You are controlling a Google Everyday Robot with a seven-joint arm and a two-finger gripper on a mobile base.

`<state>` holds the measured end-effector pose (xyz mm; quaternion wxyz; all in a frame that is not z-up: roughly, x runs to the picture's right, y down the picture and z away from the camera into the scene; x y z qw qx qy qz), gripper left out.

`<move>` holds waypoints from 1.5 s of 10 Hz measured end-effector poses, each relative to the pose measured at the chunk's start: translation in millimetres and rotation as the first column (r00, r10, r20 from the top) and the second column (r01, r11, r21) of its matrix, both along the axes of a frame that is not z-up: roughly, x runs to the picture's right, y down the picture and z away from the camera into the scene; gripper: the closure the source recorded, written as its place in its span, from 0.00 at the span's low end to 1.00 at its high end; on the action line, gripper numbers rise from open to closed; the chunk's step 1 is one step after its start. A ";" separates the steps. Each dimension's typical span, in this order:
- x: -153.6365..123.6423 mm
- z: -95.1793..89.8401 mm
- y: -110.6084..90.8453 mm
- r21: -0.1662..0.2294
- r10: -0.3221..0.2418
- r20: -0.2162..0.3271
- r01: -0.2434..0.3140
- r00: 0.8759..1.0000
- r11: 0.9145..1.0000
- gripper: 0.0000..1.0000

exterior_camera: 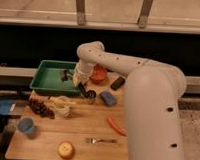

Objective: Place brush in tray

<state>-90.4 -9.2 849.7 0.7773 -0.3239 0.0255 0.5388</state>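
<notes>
While the robot's thick white arm (152, 112) is filling the right side of the frame, a wooden counter (86, 125) is lying across the lower left and centre. Nearest the bottom edge, a round yellow-orange fruit (65, 149) is sitting alone, and a silver fork (102, 141) is lying flat just right of it. A small blue cup (25, 125) is standing near the counter's left edge, and an orange carrot-like piece (116, 125) is lying at a slant close beside the arm.

Further up the frame, a dark bunch of grapes (40, 108) is lying at the left, touching or nearly touching a pale, cream-coloured item (62, 107) whose nature I cannot tell. Right of centre, a small dark bowl (90, 95) is sitting just beside a blue block (107, 98).

Beyond these, a dark rectangular block (117, 83) is lying at an angle near an orange bowl (99, 74), which the arm is partly covering. The green tray (46, 78) is sitting at the counter's far left corner. The arm is bending down at upper centre, and the tool (66, 75) is hanging at the tray's near right corner. Its fingers are closed tight, and the brush (62, 77) is showing only as a slim dark shape at the tip, apparently pinched there; whether it is touching the tray I cannot tell.

Behind everything, a dark wall is running across the frame under a pale ledge.
</notes>
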 end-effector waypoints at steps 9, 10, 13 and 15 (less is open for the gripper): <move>-30.5 69.4 -41.7 0.057 -0.001 -0.053 0.004 0.999 0.998 1.00; -31.9 74.8 -37.2 0.036 -0.010 -0.051 0.012 0.999 0.999 0.97; -30.6 87.5 -25.0 -0.014 -0.028 -0.054 0.027 0.998 1.000 0.69; -33.2 89.1 -20.4 -0.031 -0.035 -0.050 0.033 0.998 0.999 0.48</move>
